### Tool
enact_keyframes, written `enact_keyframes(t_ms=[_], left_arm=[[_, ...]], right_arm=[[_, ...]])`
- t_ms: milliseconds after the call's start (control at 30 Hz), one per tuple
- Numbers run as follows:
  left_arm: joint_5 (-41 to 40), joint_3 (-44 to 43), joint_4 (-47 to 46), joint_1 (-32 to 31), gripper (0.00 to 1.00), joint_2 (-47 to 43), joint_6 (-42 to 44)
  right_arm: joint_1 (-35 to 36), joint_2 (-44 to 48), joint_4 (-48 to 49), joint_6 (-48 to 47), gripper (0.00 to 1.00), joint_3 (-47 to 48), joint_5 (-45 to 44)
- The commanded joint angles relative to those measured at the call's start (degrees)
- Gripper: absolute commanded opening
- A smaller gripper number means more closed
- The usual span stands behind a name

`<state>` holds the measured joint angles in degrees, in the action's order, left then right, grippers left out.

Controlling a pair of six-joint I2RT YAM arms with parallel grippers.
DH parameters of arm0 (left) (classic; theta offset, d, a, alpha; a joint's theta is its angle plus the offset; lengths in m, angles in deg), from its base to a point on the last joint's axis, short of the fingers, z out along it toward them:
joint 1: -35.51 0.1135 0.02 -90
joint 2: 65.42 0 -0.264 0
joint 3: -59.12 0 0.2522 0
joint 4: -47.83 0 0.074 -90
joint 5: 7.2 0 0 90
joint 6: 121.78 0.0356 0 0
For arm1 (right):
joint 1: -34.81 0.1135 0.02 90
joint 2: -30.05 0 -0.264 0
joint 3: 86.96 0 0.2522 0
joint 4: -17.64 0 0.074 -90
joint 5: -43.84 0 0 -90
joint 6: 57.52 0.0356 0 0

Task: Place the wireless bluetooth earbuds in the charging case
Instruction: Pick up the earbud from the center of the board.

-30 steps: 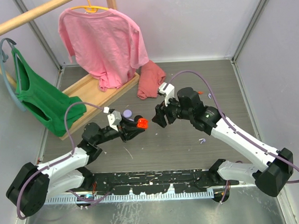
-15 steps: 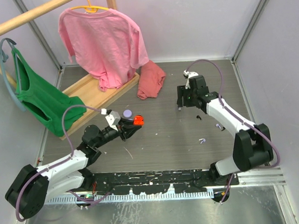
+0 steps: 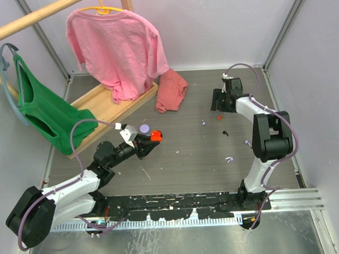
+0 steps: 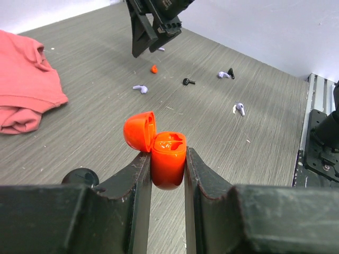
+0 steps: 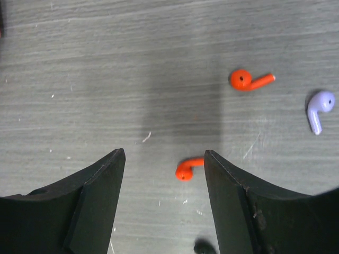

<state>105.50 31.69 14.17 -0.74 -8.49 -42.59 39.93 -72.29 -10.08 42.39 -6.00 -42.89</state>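
The left gripper [image 4: 166, 154] held a glossy orange-red plastic case [image 4: 169, 161], lid lifted; the right gripper [image 5: 164, 156], jaws apart, hung over a tiny orange-red earbud [image 5: 187, 168].

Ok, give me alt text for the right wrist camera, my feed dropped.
The open right gripper hovers over the grey table, with one orange earbud lying between its fingers, close beside one of them. A second orange earbud and a lavender earbud lie farther out on the table.
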Motion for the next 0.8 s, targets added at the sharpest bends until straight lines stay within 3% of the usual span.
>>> enact_keyframes(t_ms=[0,367,767], left_arm=[[-1.5,-0.1,-0.6,-0.1,0.07,-2.8,2.3],[0.4,-0.3,1.0,-0.2,0.01,-3.4,3.1],[0.8,0.0,1.8,-0.1,0.0,-4.6,3.5]], right_arm=[[-1.0,-3.3,2.7,-0.2,0.67,5.0,3.5],[-2.1,-8.3,-4.5,0.0,0.68,7.6,4.2],[-2.0,-2.1,-7.5,1.7,0.66,0.4,5.3]])
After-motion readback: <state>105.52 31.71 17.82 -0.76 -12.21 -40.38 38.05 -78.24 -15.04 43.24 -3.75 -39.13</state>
